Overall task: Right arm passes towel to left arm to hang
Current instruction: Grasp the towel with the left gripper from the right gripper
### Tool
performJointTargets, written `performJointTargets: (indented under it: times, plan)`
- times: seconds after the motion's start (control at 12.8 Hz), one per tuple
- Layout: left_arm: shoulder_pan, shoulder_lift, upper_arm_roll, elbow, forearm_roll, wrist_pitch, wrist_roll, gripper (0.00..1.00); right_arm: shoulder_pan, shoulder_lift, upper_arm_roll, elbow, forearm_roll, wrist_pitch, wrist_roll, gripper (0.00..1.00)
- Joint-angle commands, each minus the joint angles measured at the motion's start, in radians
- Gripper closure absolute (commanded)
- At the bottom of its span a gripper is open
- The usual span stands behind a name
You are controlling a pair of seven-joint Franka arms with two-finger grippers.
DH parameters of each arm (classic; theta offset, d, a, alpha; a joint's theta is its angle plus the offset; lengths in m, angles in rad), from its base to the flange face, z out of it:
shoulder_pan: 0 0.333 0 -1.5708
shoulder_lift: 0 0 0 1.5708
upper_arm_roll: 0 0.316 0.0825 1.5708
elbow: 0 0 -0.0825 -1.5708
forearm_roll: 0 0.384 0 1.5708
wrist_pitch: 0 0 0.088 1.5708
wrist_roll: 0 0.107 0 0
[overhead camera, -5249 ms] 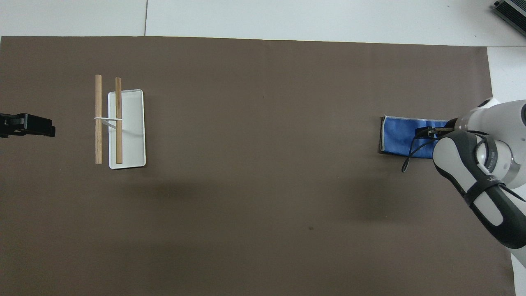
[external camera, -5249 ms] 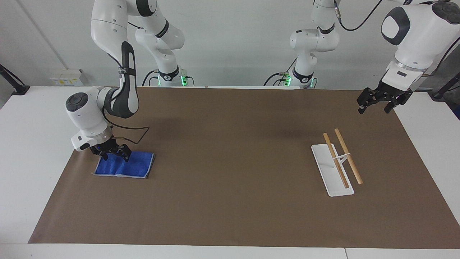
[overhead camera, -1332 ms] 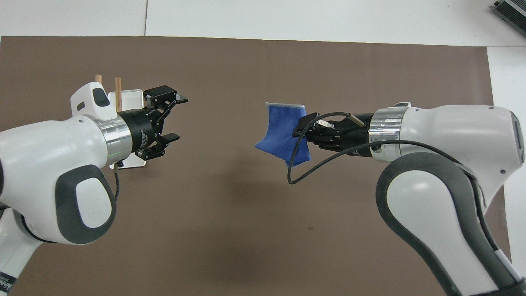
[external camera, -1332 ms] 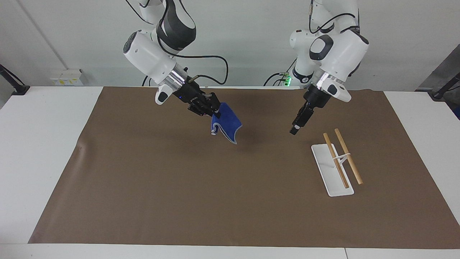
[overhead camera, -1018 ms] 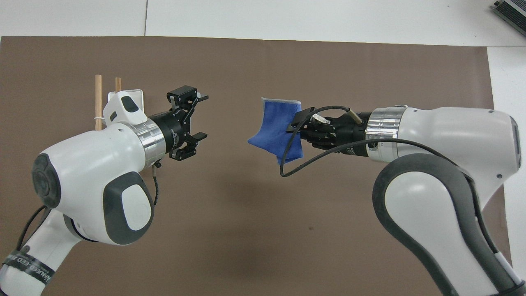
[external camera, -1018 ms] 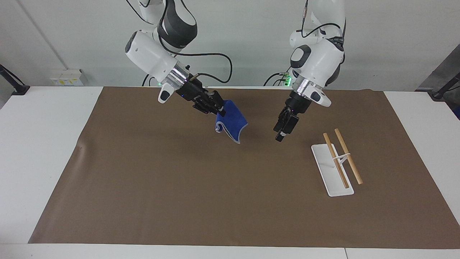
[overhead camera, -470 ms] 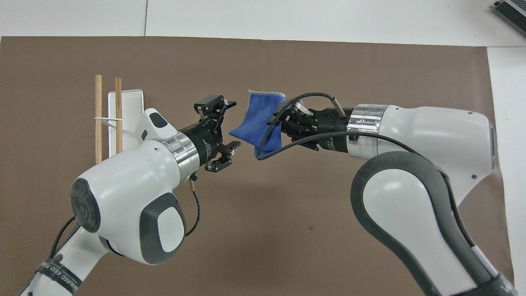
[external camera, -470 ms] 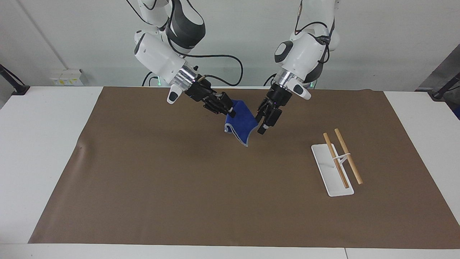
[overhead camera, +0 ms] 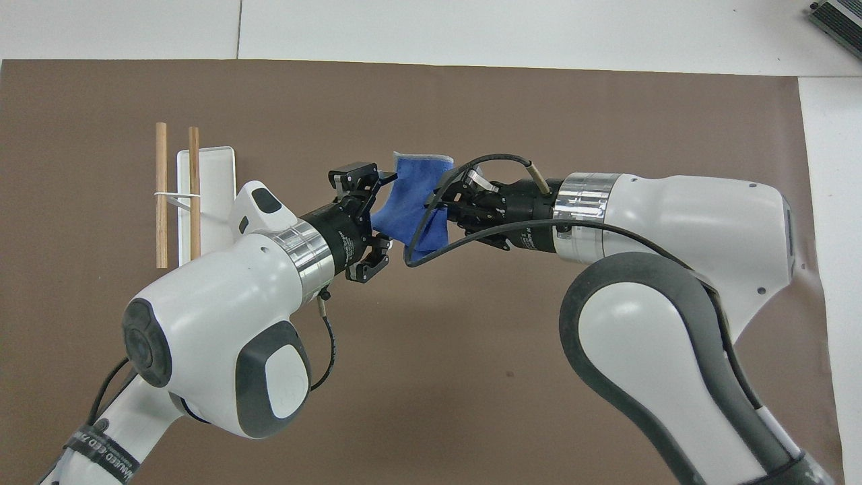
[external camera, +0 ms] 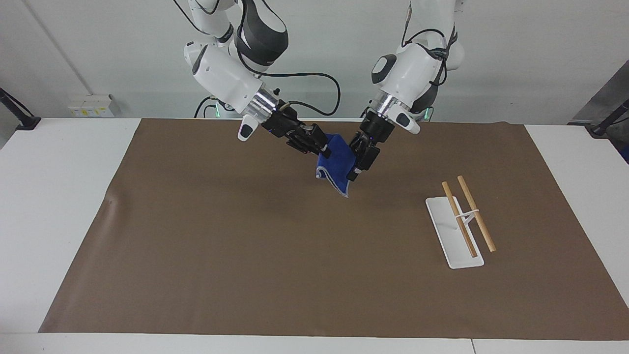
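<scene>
The blue towel (external camera: 336, 165) (overhead camera: 409, 202) hangs in the air over the middle of the brown mat. My right gripper (external camera: 323, 150) (overhead camera: 441, 202) is shut on its upper corner and holds it up. My left gripper (external camera: 355, 171) (overhead camera: 384, 214) has come in from the rack's side. It is open, with one finger on each side of the towel's free edge. The towel's lower corner dangles well above the mat.
A white rack base (external camera: 449, 235) (overhead camera: 219, 168) with two wooden rods (external camera: 475, 214) (overhead camera: 161, 195) stands on the brown mat (external camera: 245, 255) toward the left arm's end of the table. A black cable loops from the right wrist beside the towel.
The left gripper has closed the gap to the towel, and its open fingers now straddle the towel's edge. The right gripper has carried the towel a little further toward the left arm.
</scene>
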Motion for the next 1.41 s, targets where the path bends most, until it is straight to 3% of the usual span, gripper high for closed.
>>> performJointTargets:
  times: [0.0, 0.47, 0.94, 1.33]
  plan:
    - [0.003, 0.006, 0.007, 0.006, -0.022, 0.018, 0.023, 0.37, -0.004, 0.013, 0.006, 0.015, 0.005, 0.018, 0.003, 1.00]
    - [0.018, 0.011, 0.033, 0.015, -0.022, 0.012, 0.188, 0.40, -0.005, 0.011, 0.004, 0.011, 0.002, 0.016, -0.002, 1.00]
    - [0.017, 0.008, 0.033, 0.004, -0.022, -0.002, 0.195, 1.00, -0.005, 0.010, 0.004, 0.011, 0.002, 0.016, -0.002, 1.00]
    - [0.018, 0.008, 0.034, 0.000, -0.022, -0.021, 0.331, 1.00, -0.007, 0.010, 0.004, 0.011, 0.002, 0.014, 0.000, 1.00]
